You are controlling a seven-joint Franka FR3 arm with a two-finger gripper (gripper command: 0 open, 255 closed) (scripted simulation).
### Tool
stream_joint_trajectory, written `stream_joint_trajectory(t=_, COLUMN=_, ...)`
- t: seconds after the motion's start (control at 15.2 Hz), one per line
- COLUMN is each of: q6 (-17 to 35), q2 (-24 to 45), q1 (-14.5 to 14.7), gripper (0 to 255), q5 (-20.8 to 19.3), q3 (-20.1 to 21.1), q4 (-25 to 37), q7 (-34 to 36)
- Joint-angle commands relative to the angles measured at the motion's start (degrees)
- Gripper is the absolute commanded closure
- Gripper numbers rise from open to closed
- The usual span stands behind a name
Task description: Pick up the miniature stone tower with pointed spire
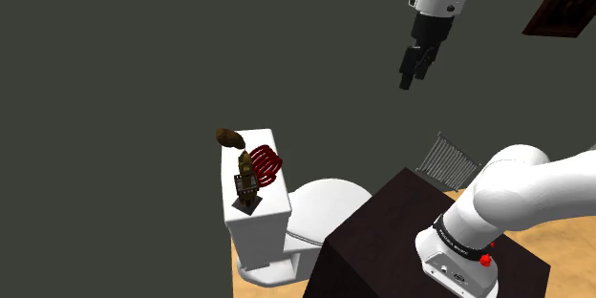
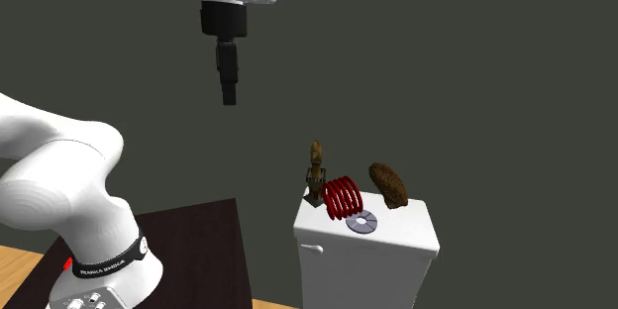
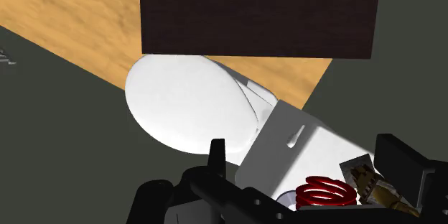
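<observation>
— What lies nearest the arm?
— Its dark stand [image 1: 382, 224] on a wooden floor [image 1: 272, 289], with a white toilet's closed lid [image 1: 329, 196] just beside it.
— And the tower?
— Beyond the lid, upright on the white tank [image 1: 258, 227]. The brown stone tower [image 1: 246, 181] stands at one end, just beside a red wire coil [image 1: 266, 163], and a brown lump [image 1: 229, 137] sits at the other end.
— The gripper?
— The black gripper [image 1: 411, 78] hangs high, well apart from the tower. Its fingers stand apart and hold nothing. Behind everything is a plain dark grey-green wall [image 1: 115, 76].
</observation>
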Motion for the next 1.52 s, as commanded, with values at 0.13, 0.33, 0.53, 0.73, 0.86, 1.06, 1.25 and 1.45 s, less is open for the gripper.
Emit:
stream_joint_trajectory(t=0.13, q6=1.9, q2=2.9, q1=0.3, gripper=0, q5=1.6, q3=1.8, q4=0.2, q7=2.7)
stream_joint_trajectory(t=0.33, q6=4.7, q2=7.8, q1=0.9, gripper=0, q5=3.7, q3=4.3, q4=1.0, q7=6.6)
stream_joint_trajectory(t=0.53, q6=7.4, q2=13.1, q1=1.3, gripper=0, q5=5.4, q3=6.7, q4=2.5, q7=10.4)
stream_joint_trajectory(t=0.73, q6=9.9, q2=18.9, q1=1.8, gripper=0, q5=6.7, q3=9.0, q4=4.6, q7=14.1)
stream_joint_trajectory(t=0.86, q6=11.5, q2=22.9, q1=2.0, gripper=0, q5=7.4, q3=10.4, q4=6.4, q7=16.5)
stream_joint_trajectory(t=1.06, q6=13.6, q2=29.2, q1=2.5, gripper=0, q5=8.0, q3=12.3, q4=9.6, q7=20.2)
stream_joint_trajectory(t=1.25, q6=15.4, q2=35.7, q1=3.0, gripper=0, q5=8.1, q3=13.8, q4=13.5, q7=23.8)
stream_joint_trajectory(t=1.45, q6=16.7, q2=42.5, q1=3.8, gripper=0, q5=7.9, q3=15.1, q4=18.0, q7=27.3)
